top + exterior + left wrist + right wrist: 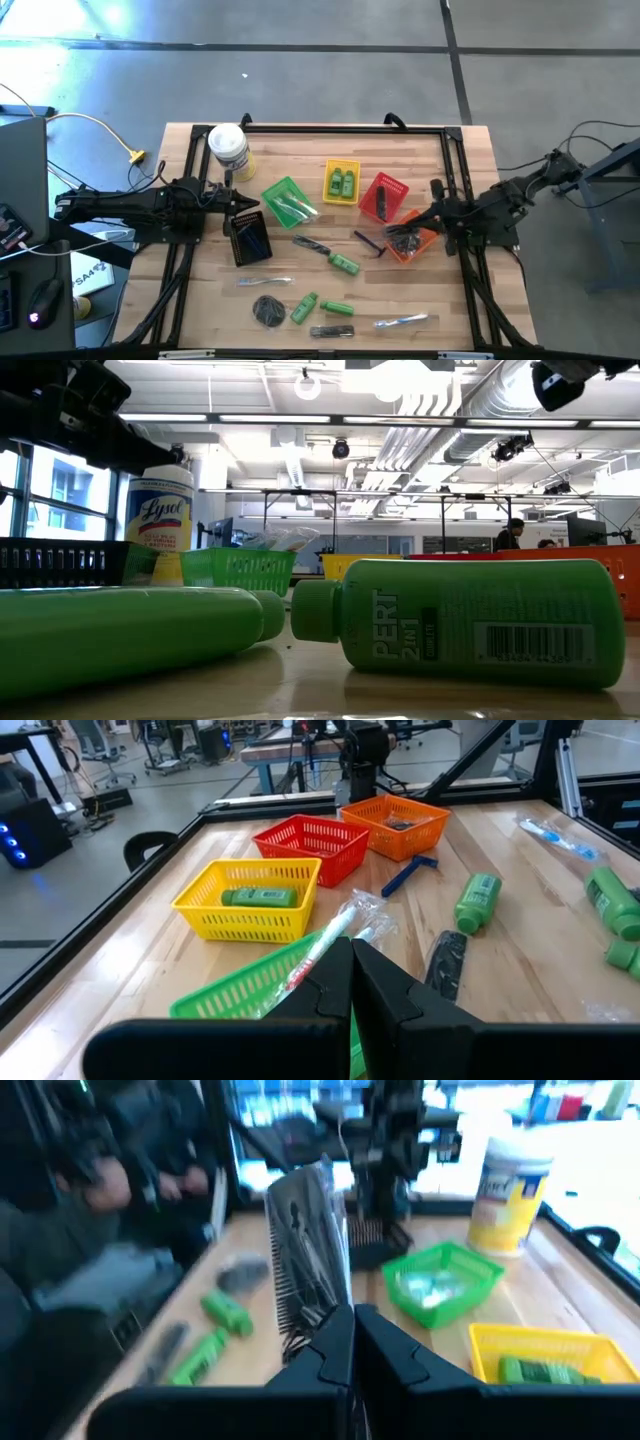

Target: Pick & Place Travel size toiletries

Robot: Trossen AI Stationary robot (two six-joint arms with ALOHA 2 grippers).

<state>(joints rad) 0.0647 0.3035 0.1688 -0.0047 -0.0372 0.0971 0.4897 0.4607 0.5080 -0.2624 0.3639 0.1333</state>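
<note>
My right gripper (352, 1325) (412, 236) is over the orange basket (420, 246), shut on a dark comb in a clear wrapper (308, 1260). My left gripper (350, 960) (250, 205) is shut at the left edge of the green basket (288, 200), which holds clear-wrapped pieces (340, 925). The yellow basket (341, 181) holds green bottles (260, 897). Loose on the table lie green bottles (345, 264) (303, 308), dark sticks (312, 245), a razor (368, 243), a dark disc (268, 311) and wrapped pieces (400, 321). My right gripper pinches the wrapped comb by one end (318, 1318) between its two fingers. The comb's length runs on straight past the fingertips, toward the table's left. My left gripper: I cannot tell whether its shut fingers touch the wrapped piece in the green basket.
A red basket (383, 196) stands between the yellow and orange ones, and a black basket (248, 240) sits under the left arm. The white-lidded yellow jar (229, 148) stands at the far left. A black frame rims the table. People show in the room beyond.
</note>
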